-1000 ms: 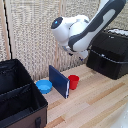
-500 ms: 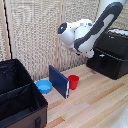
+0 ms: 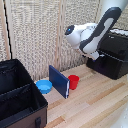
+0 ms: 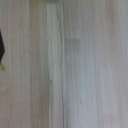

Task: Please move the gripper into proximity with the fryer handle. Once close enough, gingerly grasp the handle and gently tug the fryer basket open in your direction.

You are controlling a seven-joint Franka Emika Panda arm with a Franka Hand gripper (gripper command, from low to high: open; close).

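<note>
The black fryer (image 3: 116,44) stands on the wooden table at the exterior view's right, and the fryer basket (image 3: 113,66) forms its lower part. My white arm reaches down from the upper right. Its end, with the gripper (image 3: 93,54), hangs just in front of the fryer's near face. The dark fingers merge with the black fryer, but they are open. I cannot make out the fryer handle; it is lost against the dark face beside the arm's end. The wrist view shows blurred wooden table (image 4: 70,65), with a dark fingertip at its left edge.
A large black open-topped bin stands at the exterior view's left. Between it and the fryer stand a blue bowl (image 3: 44,86), an upright blue board (image 3: 59,81) and a red cup (image 3: 73,81). A slatted screen (image 3: 40,30) backs the table.
The arm has swung toward the exterior view's right and slightly down, bringing its end closer to the fryer. The objects on the table have not moved.
</note>
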